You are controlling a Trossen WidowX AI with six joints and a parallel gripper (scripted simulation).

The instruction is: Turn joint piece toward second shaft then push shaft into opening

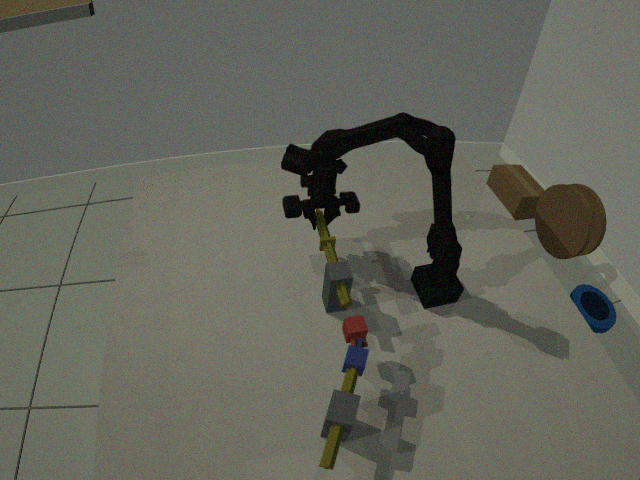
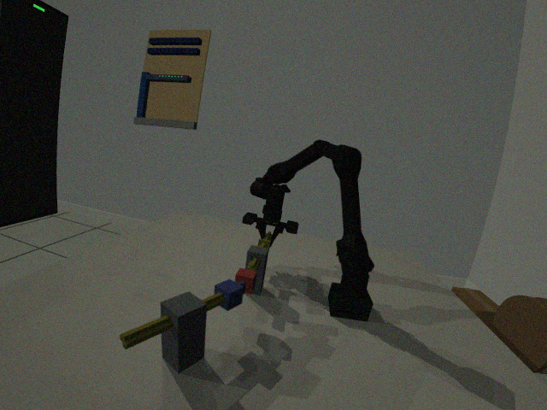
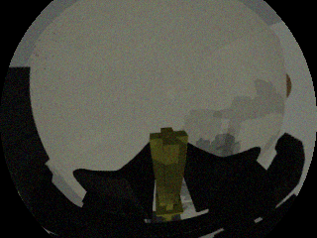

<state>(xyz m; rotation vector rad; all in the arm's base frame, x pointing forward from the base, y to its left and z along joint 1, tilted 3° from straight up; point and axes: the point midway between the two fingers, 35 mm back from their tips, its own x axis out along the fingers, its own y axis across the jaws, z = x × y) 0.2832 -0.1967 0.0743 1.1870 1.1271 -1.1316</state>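
My gripper [image 1: 319, 217] [image 2: 266, 238] [image 3: 164, 142] is shut on the far end of the yellow second shaft [image 1: 328, 242] [image 2: 265, 243] [image 3: 168, 173]. That shaft runs through the far grey block [image 1: 329, 294] [image 2: 261, 265], and its near tip ends just short of the red joint piece [image 1: 355, 327] [image 2: 245, 278]. The red piece is hinged to a blue piece [image 1: 355, 360] [image 2: 229, 294] on the end of the first yellow shaft [image 1: 330, 449] [image 2: 145, 330]. This first shaft is held in the near grey block [image 1: 341, 408] [image 2: 183, 330]. The two shafts are at a clear angle to each other.
The arm's black base [image 1: 436, 289] [image 2: 350, 301] stands to the right of the far block. A brown wooden block with a disc [image 1: 568, 219] and a blue ring [image 1: 593, 308] lie along the right wall. A board [image 2: 172, 79] hangs on the back wall.
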